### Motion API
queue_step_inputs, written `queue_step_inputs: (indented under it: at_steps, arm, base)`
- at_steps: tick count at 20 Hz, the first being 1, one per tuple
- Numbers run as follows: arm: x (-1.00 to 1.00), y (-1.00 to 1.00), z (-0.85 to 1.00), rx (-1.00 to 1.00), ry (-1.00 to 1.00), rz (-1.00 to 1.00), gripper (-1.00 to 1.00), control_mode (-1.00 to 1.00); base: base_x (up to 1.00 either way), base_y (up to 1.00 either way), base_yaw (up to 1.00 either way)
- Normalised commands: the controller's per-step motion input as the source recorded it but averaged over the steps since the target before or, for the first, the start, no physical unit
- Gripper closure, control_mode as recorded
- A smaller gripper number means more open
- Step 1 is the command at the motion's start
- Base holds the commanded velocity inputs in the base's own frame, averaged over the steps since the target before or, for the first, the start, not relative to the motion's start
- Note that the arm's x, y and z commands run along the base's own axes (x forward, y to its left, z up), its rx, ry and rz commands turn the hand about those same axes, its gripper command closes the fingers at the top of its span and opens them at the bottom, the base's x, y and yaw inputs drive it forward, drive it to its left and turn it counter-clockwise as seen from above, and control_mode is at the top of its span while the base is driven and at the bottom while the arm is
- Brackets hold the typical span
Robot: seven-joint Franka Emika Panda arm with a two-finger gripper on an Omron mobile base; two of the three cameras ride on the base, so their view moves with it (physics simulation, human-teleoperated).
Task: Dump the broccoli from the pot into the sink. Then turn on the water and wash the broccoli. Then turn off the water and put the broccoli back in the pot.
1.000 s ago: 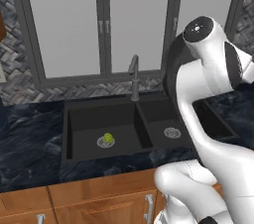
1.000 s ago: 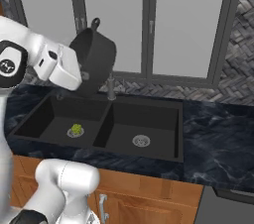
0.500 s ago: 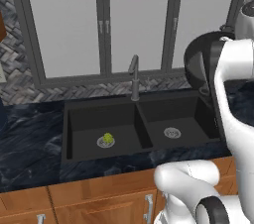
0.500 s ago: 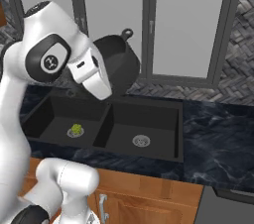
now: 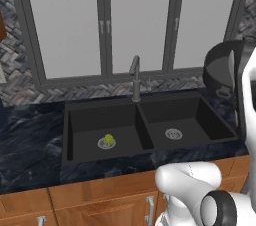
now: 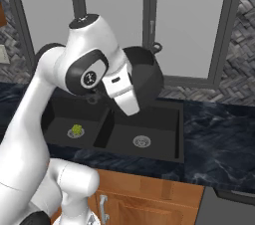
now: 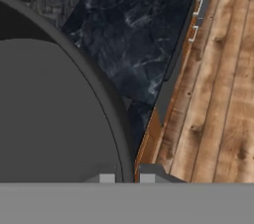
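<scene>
The broccoli (image 5: 108,140) (image 6: 76,129), a small yellow-green lump, lies on the silver drain of the left basin of the black sink (image 5: 85,120) (image 6: 164,119). The dark grey pot (image 5: 222,70) (image 6: 144,77) hangs tipped on its side in the air, over the sink's right end. My gripper (image 7: 127,177) is shut on the pot (image 7: 49,109), its rim running between the two fingertips. The pot's inside looks bare in the hand view. The grey gooseneck faucet (image 5: 135,77) stands behind the divider between the basins.
Dark marbled countertop runs left of the sink (image 5: 25,140) and right of it (image 6: 219,134). Tall windows stand behind the faucet. The right basin's drain (image 5: 173,133) is bare. Wooden cabinet fronts and a plank floor (image 7: 223,94) lie below the counter edge.
The arm has swung the pot to the right, from above the left basin to over the sink's right end. The broccoli has stayed on the left drain.
</scene>
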Motion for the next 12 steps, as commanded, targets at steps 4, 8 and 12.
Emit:
queue_step_inputs:
  at_steps: [4,8,12]
  arm:
    - [0.00,-0.50,-0.40,0.06,0.03,-0.04,1.00,-1.00]
    - [0.00,-0.51,-0.36,0.06,0.09,-0.11,1.00,-1.00]
    - [0.00,-0.51,-0.35,0.06,0.10,-0.12,1.00,-1.00]
  base:
    - [0.00,0.00,0.00]
    - [0.00,0.00,0.00]
    - [0.00,0.00,0.00]
